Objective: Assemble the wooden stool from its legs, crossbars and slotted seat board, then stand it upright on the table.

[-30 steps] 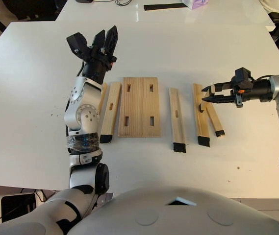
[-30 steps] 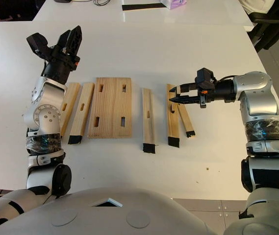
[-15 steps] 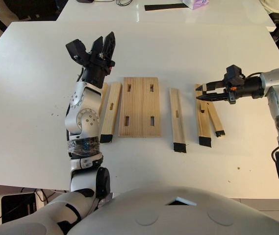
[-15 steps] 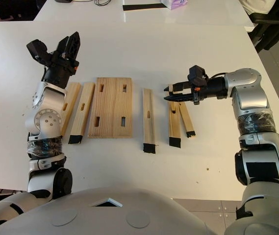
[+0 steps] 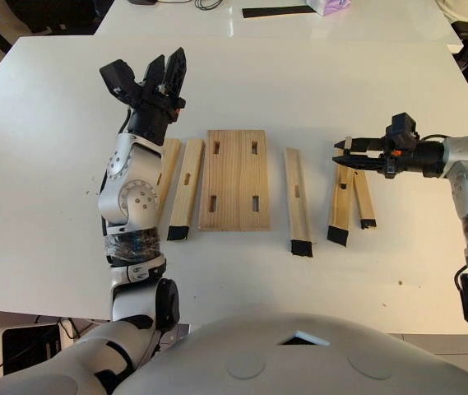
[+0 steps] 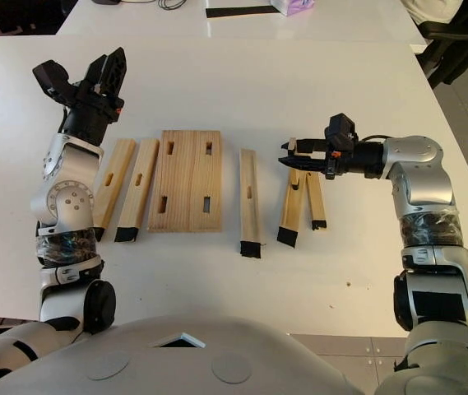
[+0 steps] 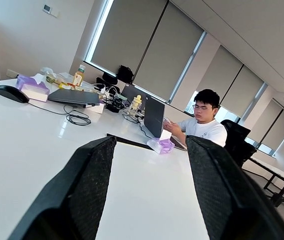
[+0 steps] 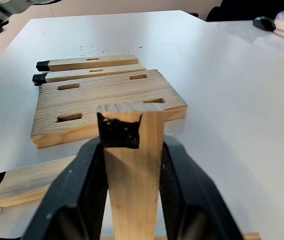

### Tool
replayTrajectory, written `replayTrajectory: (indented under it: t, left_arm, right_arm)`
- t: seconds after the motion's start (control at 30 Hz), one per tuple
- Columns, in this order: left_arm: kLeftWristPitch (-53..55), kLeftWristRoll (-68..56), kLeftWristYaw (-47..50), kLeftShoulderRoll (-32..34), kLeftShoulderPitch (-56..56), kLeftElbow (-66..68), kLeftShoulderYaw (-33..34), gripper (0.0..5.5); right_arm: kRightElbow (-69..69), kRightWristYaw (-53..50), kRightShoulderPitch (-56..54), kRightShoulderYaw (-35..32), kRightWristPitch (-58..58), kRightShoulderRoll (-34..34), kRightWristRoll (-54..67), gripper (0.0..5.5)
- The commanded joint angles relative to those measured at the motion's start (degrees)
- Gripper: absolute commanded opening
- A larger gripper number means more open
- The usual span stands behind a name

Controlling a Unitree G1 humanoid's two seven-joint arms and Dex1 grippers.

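Here, right tool (image 5: 342,154) pinches a leg (image 5: 338,206); left tool (image 5: 168,59) raised, spread.

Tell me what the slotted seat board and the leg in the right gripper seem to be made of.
Seat board: looks like unfinished pale softwood, perhaps pine; straight grain lines, matte surface. Leg in the right gripper: the same pale raw wood, grain showing along it. Its black end: possibly tape or paint; cannot tell which.

One slotted seat board (image 5: 234,178); five wooden sticks (image 5: 297,197) lying flat, two just beside the right pincer (image 5: 340,153). It clamps a sixth stick (image 8: 132,170).
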Motion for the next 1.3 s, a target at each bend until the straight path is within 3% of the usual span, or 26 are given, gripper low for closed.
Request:
replayTrajectory:
  t: [0.03, 0.77, 0.93, 1.3]
  left_arm:
    - [0.9, -0.2, -0.5, 0.6, -0.8, 0.7, 0.0, 2.59]
    - [0.7, -0.1, 1.0, -0.5, 3.2, -3.1, 1.4, 2.59]
    - [0.3, 0.0, 1.7, -1.3, 4.0, -3.9, 1.5, 2.59]
    - [1.0, -0.3, 1.2, -0.3, 3.7, -3.1, 2.1, 2.59]
  right_arm:
    - [-2.7, -3.6, 5.2, -1.9, -1.0, 1.0, -0.4, 1.3]
    - [-14.6, -13.1, 17.9, -10.2, 5.1, -2.3, 4.0, 1.3]
    - [-17.3, -15.5, 17.1, -12.9, 7.5, 0.1, 8.0, 1.3]
    - [-18.6, -18.0, 26.0, -15.1, 0.0, 4.0, 6.7, 1.3]
